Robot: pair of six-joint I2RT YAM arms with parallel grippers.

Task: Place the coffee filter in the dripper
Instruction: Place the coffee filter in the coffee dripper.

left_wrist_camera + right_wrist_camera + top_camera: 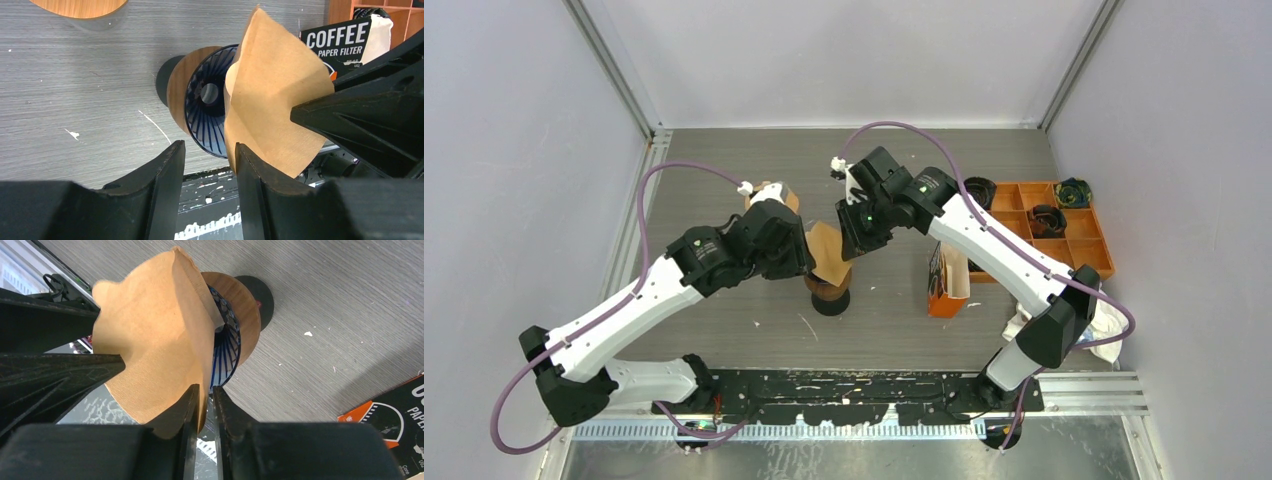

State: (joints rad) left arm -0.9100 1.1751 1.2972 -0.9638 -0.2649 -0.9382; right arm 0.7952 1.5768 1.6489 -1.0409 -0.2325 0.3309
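The brown paper coffee filter [827, 250] stands over the dripper [829, 292], a blue-ribbed glass cone with a wooden collar on a black base. In the right wrist view the filter [150, 340] points into the dripper's mouth [227, 345], and most of the paper is still above the rim. My right gripper [206, 387] is narrowly open; the filter's edge lies between its fingers against one pad, with a slit of light beside the other. My left gripper [209, 145] is open and holds nothing. The filter [270, 95] leans on the inside of its right finger [250, 170], next to the dripper [207, 110].
A box of coffee paper filters [946, 285] stands right of the dripper. An orange compartment tray [1084, 245] with black parts sits at the far right, with a white cloth [1109, 325] in front of it. A wooden disc [80, 7] lies behind the left gripper.
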